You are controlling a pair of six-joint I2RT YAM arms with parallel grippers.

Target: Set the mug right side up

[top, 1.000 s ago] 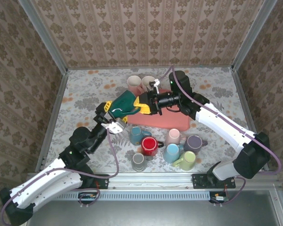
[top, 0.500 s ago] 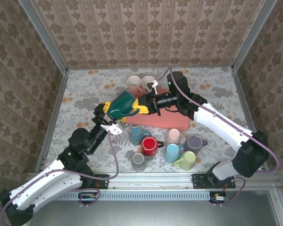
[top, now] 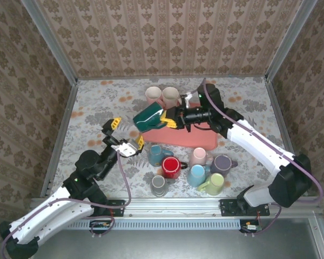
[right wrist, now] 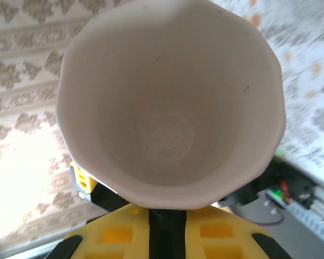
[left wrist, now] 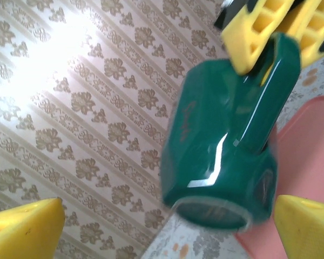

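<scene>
One green mug [top: 149,117] is the task item, pinched at its handle by the right gripper [top: 166,120], whose yellow fingers are closed tight on the handle. The mug is held up off the table [top: 97,102], tipped onto its side. Its mouth faces back along the right arm and its base points toward the left arm. In the top view it sits over the left end of the pink tray [top: 202,141], just in front of two pale mugs [top: 162,96] standing at the back.

The right wrist view looks straight into the mug, with a cream inside and a wavy rim, and the rim edge sits where the two yellow fingers meet. The left wrist view shows the glossy green outside and the round foot ring turned toward that camera, with the right gripper's yellow fingers clamped at the far end.

The left gripper [top: 127,133] is spread wide with nothing in it, low and left of the mug and apart from it. Its yellow fingers [left wrist: 21,229] show at both bottom corners of the left wrist view.

A cluster of mugs [top: 171,168] stands on the near side of the table in front of the tray: teal, red, grey, pink, blue, purple and lime.
</scene>
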